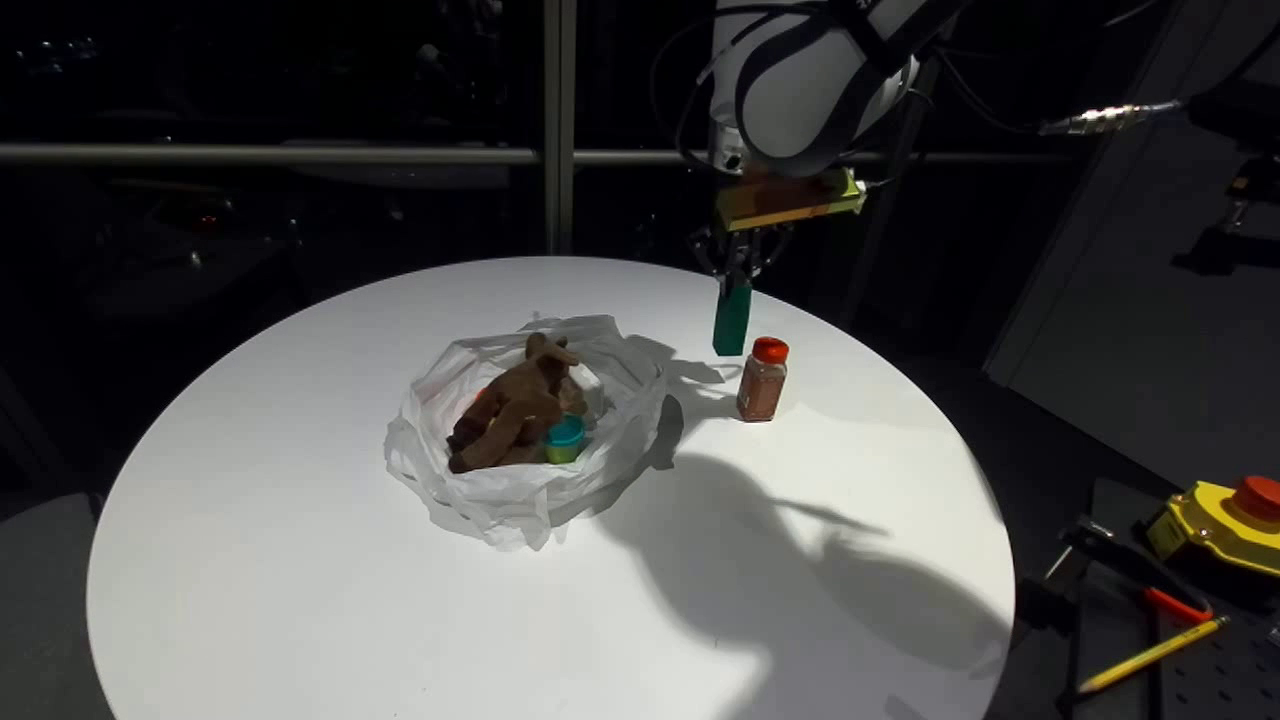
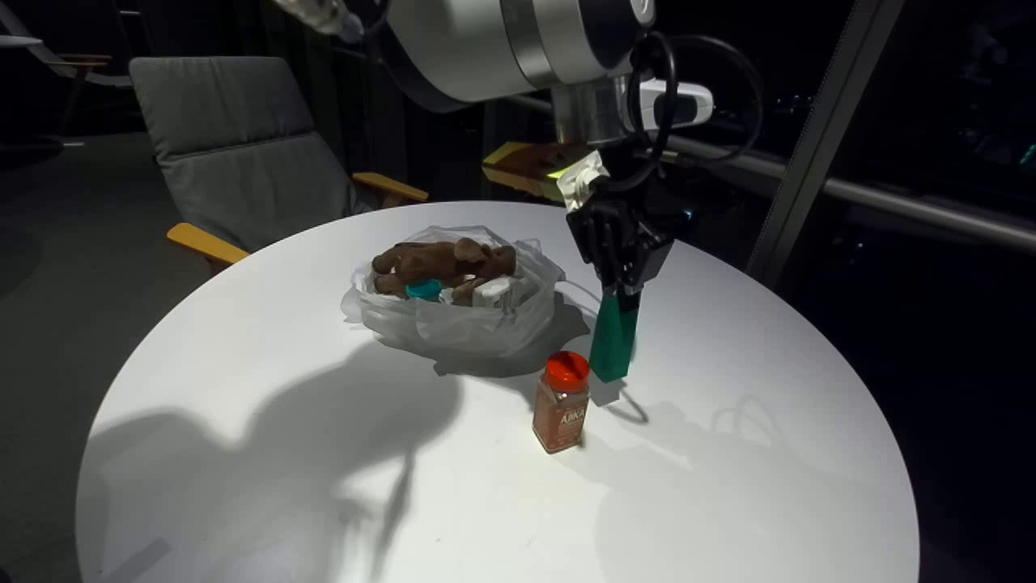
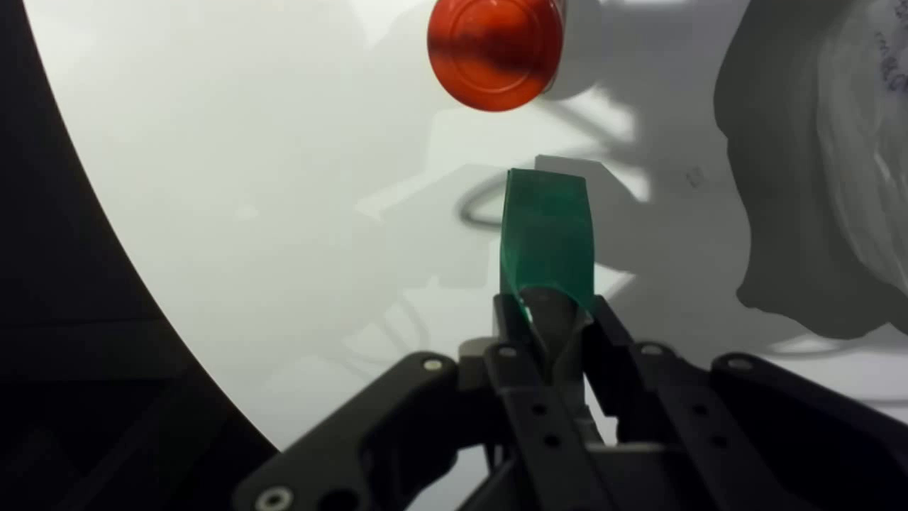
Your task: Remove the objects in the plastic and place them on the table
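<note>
Jaws around boxy green piece

Both exterior views: farther back, angled down, different sides, sharing table; wrist view: close, apparently facing straight down.

In both exterior views I confirm a round white table. Directly on it: the crinkled plastic, bowl-shaped; the red-capped jar, upright, near the plastic.

just below the middle of an exterior view i read "ajika" on the red-capped jar; smaller print beneath is too tiny. at my wrist view's upper right, dark marks on the plastic are illegible.
</note>
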Motion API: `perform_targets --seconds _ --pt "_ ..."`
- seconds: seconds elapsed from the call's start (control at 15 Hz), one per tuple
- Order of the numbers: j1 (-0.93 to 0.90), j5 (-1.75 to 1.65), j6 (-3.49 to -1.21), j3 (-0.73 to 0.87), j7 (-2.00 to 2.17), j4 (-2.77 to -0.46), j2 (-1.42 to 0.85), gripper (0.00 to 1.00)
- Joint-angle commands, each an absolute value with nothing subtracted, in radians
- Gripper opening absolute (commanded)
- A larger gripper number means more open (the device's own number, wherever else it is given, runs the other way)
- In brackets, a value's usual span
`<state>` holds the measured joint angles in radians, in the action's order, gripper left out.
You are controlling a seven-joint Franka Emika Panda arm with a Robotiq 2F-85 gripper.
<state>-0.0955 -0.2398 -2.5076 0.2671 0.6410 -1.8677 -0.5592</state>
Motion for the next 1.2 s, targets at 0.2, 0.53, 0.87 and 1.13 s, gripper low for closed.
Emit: perform_targets --seconds 0.2,0.53,0.87,1.13 --pt "-0.072 -0.173 -2.516 0.255 0.636 -1.810 -0.633 0.37" --pt "-0.085 -0.175 -2.517 0.264 0.632 -1.829 -0.606 0.80" --pt "-0.132 -0.200 -2.553 0.261 0.651 -1.890 -0.512 1.00" --pt "-0.197 -0.218 -2.579 0.229 0.656 -1.928 -0.433 1.00"
